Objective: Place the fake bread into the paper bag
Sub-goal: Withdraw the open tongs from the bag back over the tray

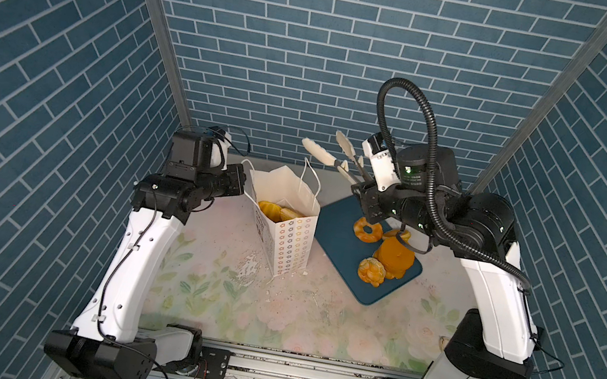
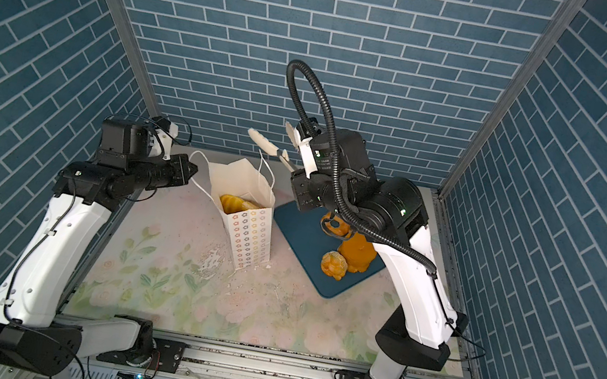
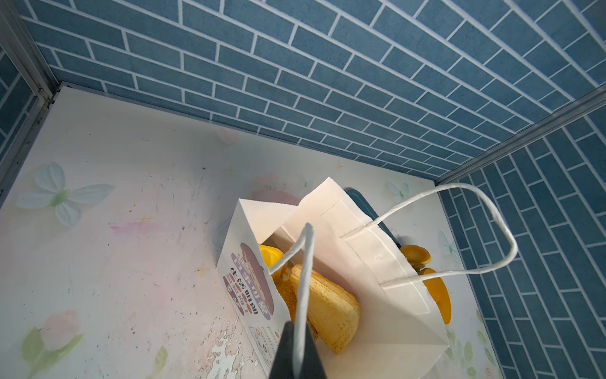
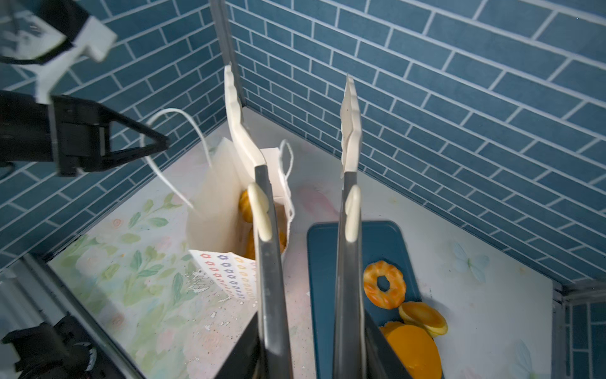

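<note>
The paper bag [image 1: 291, 239] is seen standing upright with its mouth open, slightly left of the middle of the floral table [image 1: 214, 301] and towards the far wall. Its left cord handle [image 3: 302, 295] is clamped between the closed jaws of the left gripper [image 1: 240, 181], which is held level with the bag's top edge on its left side; the second handle is left hanging free on the right. Some of the fake bread is already found inside the bag: a pale oval loaf [image 3: 328, 308] and a darker fluted piece [image 1: 269, 209] lie against each other near the bottom. Just right of the bag, a dark blue tray [image 1: 338, 243] is laid at an angle on the table. On it a ring doughnut [image 4: 397, 288] is placed at the far end, a small oval bun [image 4: 423, 316] just beside it, a thick round cake [image 1: 395, 255] in the middle and a knotted bun [image 1: 371, 271] at the near end, touching the cake. The right gripper [image 1: 361, 192] is closed around the grey arms of a pair of tongs [image 1: 320, 153]. The tongs' white tips are held apart and empty, raised above the far end of the tray and the bag.
</note>
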Robot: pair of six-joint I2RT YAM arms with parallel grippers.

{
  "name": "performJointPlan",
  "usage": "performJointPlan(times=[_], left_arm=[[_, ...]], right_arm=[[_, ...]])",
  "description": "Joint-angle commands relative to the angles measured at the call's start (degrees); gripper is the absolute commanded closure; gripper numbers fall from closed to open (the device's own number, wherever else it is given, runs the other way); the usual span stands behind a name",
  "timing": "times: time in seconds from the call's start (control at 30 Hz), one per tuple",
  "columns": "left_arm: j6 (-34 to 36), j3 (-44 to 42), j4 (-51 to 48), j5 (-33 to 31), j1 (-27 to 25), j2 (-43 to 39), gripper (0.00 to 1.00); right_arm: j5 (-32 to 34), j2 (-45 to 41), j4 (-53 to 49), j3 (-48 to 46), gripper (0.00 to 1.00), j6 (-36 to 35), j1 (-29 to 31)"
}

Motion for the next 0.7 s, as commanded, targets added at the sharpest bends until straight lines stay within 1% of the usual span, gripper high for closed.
performJointPlan(times=[0.0,0.07,0.13,0.23,0.3,0.4,0.67], left_arm=[[1.77,2.36,-1.23,0.23,0.41,1.1,1.0],[2.08,3.04,-1.59,0.52,0.5,1.68,1.0],[2.06,3.23,-1.6,1.02,0.49,2.0,1.0],[2.11,3.07,-1.81,1.21,0.49,2.01,1.0],[2.44,2.98,-2.02,1.23,0.49,1.83,1.0],[3.04,3.4,-2.89,1.06,0.49,1.72,1.0],[3.51,2.93,-3.73,0.98,0.52,1.32,1.0]], right_arm=[[3.68,-0.62,-3.71,-0.86,0.57,2.0,-5.76],[5.0,-1.34,-6.01,-4.5,0.56,2.68,-9.3],[3.89,-1.85,-7.52,-8.65,0.56,2.9,-12.79],[1.99,-2.12,-8.22,-15.7,0.56,2.39,-16.04],[0.35,-1.14,-8.6,-19.66,0.56,1.11,-16.93],[-2.47,2.22,-9.9,-22.53,0.56,0.1,-17.69],[-3.51,9.5,-6.52,-26.77,0.58,-1.69,-19.76]])
